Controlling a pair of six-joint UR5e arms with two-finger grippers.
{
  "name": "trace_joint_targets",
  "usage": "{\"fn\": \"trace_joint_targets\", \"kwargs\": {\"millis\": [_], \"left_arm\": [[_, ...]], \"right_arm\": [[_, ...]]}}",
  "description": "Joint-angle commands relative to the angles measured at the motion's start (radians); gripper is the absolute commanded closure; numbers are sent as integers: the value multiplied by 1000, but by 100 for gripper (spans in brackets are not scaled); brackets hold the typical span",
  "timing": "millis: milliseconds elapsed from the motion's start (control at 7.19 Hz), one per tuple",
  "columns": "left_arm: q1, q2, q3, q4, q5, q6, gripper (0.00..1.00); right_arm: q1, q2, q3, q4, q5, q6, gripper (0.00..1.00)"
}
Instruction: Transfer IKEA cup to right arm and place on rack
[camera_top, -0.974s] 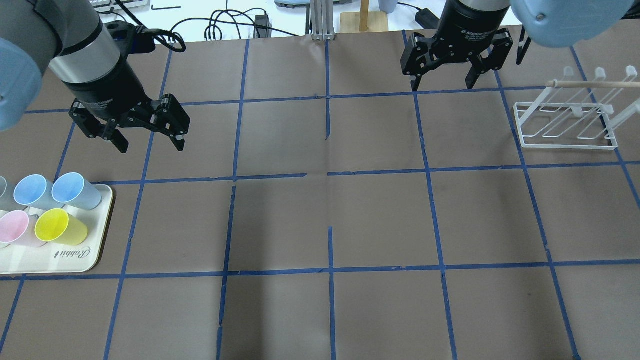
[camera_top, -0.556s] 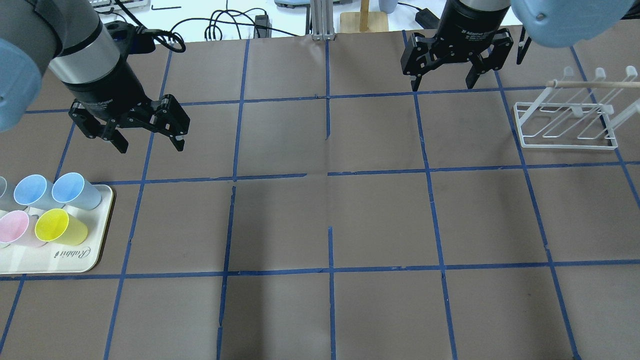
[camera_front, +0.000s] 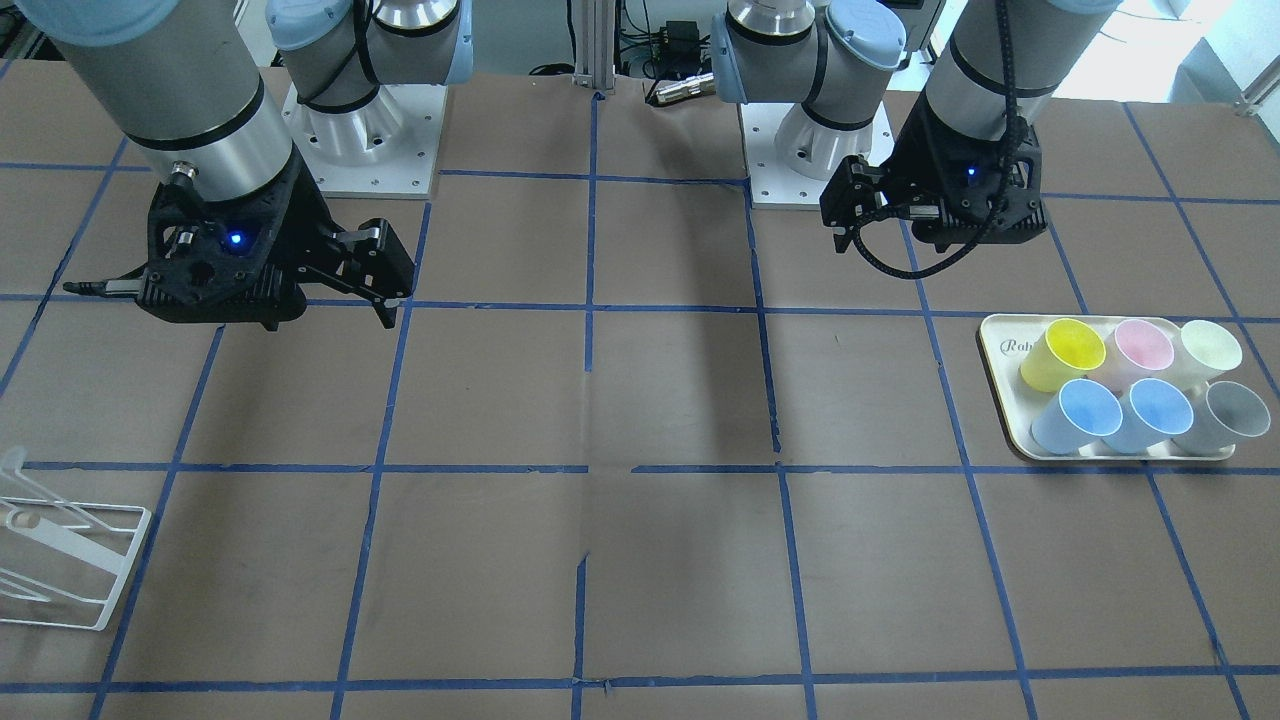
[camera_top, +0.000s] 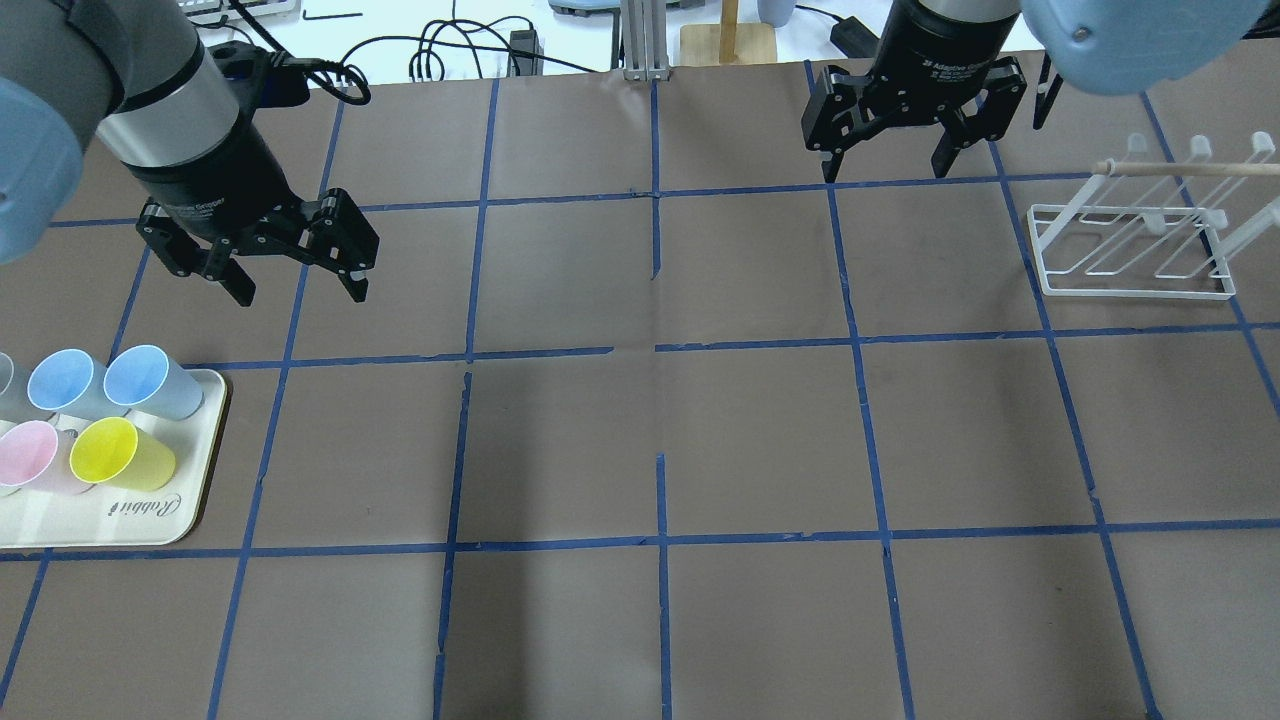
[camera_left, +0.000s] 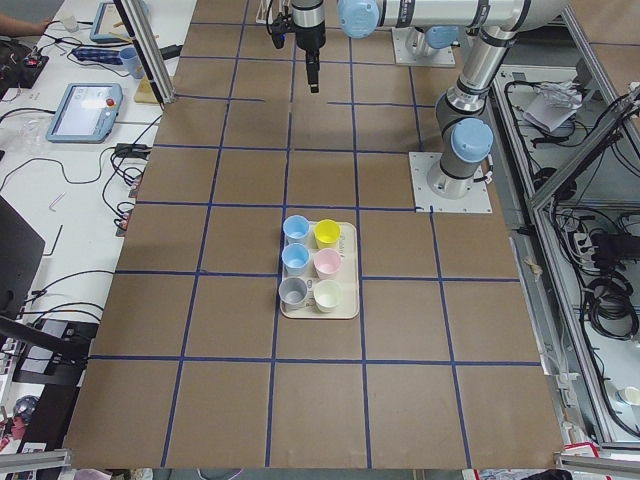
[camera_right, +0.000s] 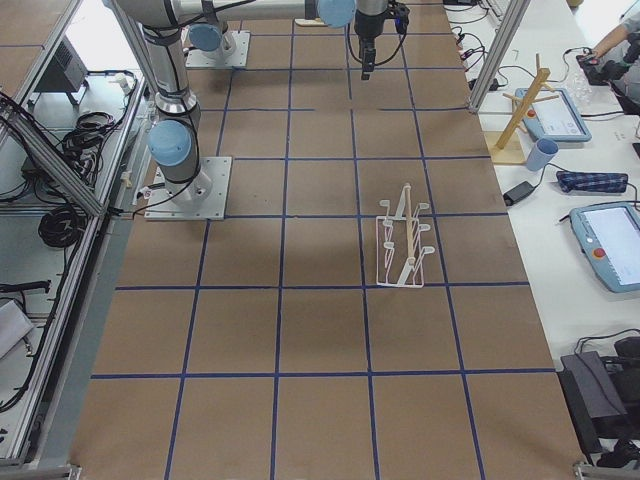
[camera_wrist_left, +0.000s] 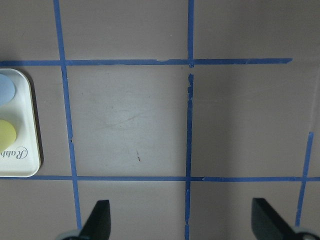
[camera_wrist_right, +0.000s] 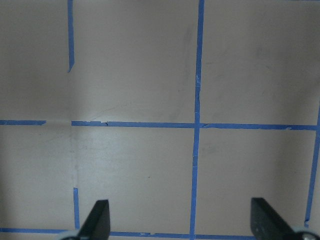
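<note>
Two light blue IKEA cups stand on the cream tray at the table's left edge, beside a pink cup and a yellow cup. They also show in the front view. My left gripper hangs open and empty above the table, behind and to the right of the tray. My right gripper is open and empty at the back, left of the white wire rack. The rack holds nothing. The left wrist view shows the tray's corner.
The tray also holds a pale green cup and a grey cup. A thin rod sticks sideways from the right wrist over the rack. Cables and a wooden stand lie beyond the back edge. Brown mat with blue tape grid.
The left gripper has not moved. The right gripper, cups and rack have not moved.
</note>
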Motion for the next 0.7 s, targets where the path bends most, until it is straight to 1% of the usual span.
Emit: {"fn": "trace_joint_targets", "kwargs": {"millis": [0,556], "left_arm": [[1,-2,-1,3,-1,0,0],[1,-2,-1,10,-1,0,0]], "right_arm": [[0,0,-1,0,0,0,0],[0,0,0,0,0,0,0]]}}
